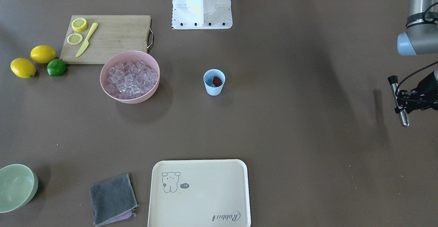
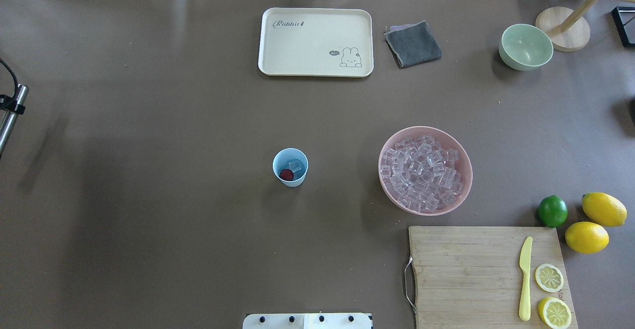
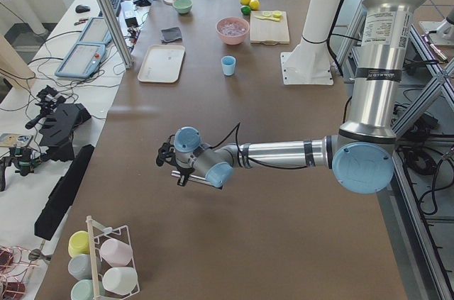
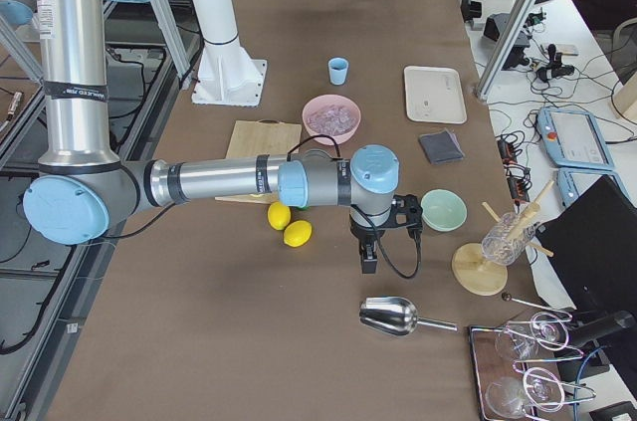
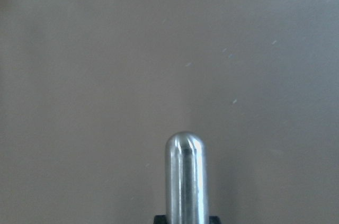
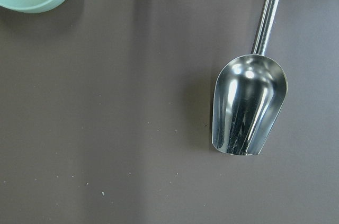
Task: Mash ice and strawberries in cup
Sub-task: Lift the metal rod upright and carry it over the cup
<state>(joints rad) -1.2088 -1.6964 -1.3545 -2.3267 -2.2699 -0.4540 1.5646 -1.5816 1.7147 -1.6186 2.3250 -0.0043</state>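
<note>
Left pincer (image 1: pixel 401 101), near the table (image 1: pixel 308 134) end on the robot's left, clamped on a steel rod (image 5: pixel 185 181) held above the surface. Right pincer (image 4: pixel 366 258) hangs near a steel scoop (image 6: pixel 248 105); whether its fingers are apart or together cannot be told. Cup (image 2: pixel 290 166) upright mid-table, holding one strawberry (image 2: pixel 286 174) and an ice cube (image 2: pixel 296 164). More ice (image 2: pixel 424 172) fills the pink bowl (image 2: pixel 381 166) nearby.

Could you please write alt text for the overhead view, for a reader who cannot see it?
A small blue cup holding a strawberry and ice stands mid-table, with a pink bowl of ice cubes to its right. A metal rod pokes in at the left edge.
</note>
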